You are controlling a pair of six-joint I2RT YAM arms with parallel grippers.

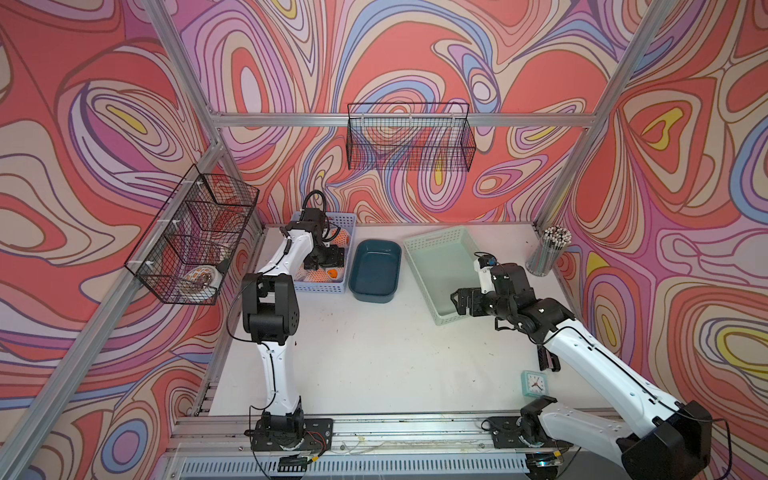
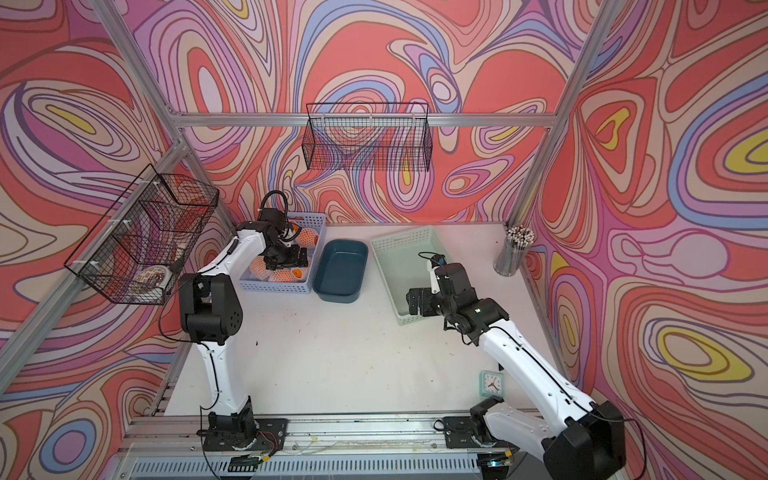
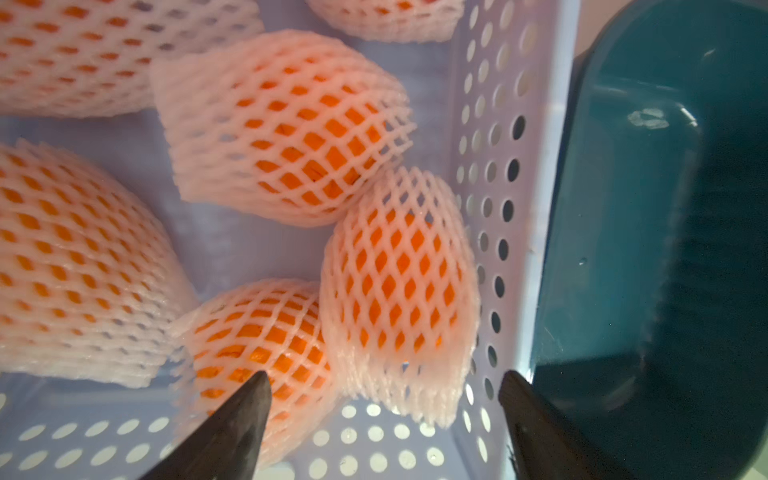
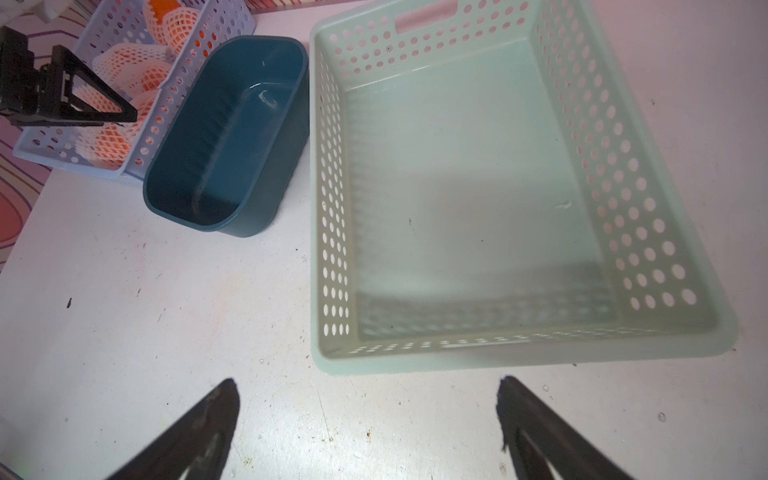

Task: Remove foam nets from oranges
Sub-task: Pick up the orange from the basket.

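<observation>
Several oranges [image 3: 334, 157], foam nets [image 3: 208, 75] on, in lilac basket [image 3: 490, 208]; your left gripper [image 3: 382, 376] spread over them, likely to pick; right gripper [image 4: 368, 382] spread, idle by mint basket [image 4: 623, 208].

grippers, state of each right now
Left gripper: open, empty, over the netted oranges.
Right gripper: open, empty, above the table.

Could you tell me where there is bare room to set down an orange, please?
The widest bare patch is on the table, in front of the teal tub and mint basket, reaching to the clock. Both containers are empty too. The lavender basket is crowded: netted oranges pack it, with the left gripper over them.
</observation>
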